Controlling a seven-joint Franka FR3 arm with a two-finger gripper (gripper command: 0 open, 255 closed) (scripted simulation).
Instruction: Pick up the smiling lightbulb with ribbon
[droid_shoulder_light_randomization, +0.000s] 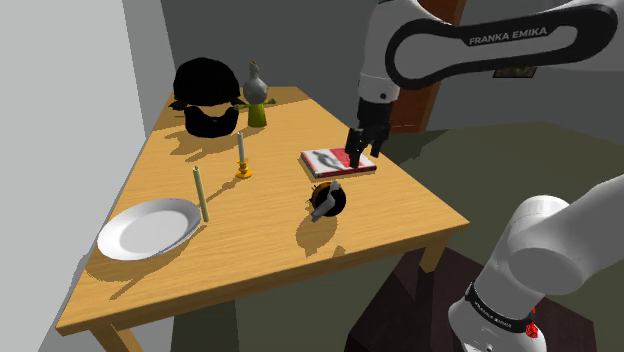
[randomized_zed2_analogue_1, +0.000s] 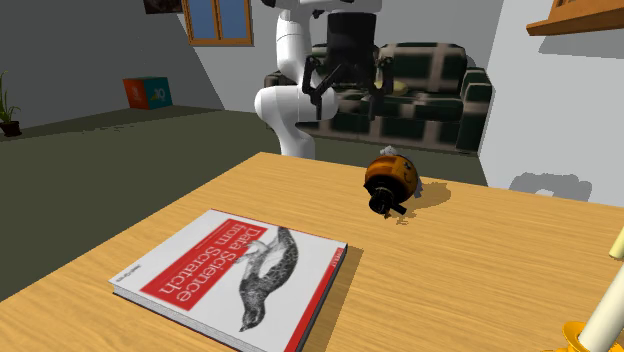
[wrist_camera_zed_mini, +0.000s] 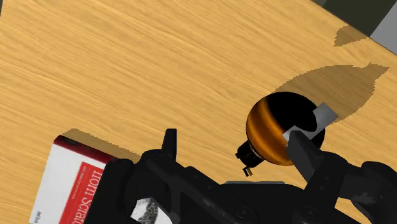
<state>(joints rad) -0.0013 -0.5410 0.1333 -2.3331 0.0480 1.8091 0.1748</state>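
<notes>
The claw (droid_shoulder_light_randomization: 357, 152) is hanging in the air over the edge of the red and white book (droid_shoulder_light_randomization: 337, 161), and its two fingers (wrist_camera_zed_mini: 304, 153) are standing wide apart with nothing between them. The orange and black lightbulb (droid_shoulder_light_randomization: 328, 200) is lying on its side on the wooden table (droid_shoulder_light_randomization: 250, 240), just beside the book and not touching it. From the claw, the lightbulb is sitting lower down and off to one side, toward the shoulder view's lower left. In the wrist view the lightbulb (wrist_camera_zed_mini: 283, 130) is showing by one finger, not in the middle of the gap. Its dark screw end (wrist_camera_zed_mini: 249, 154) is pointing back toward the book side. I think the claw is needing to slide over it and then go down.
</notes>
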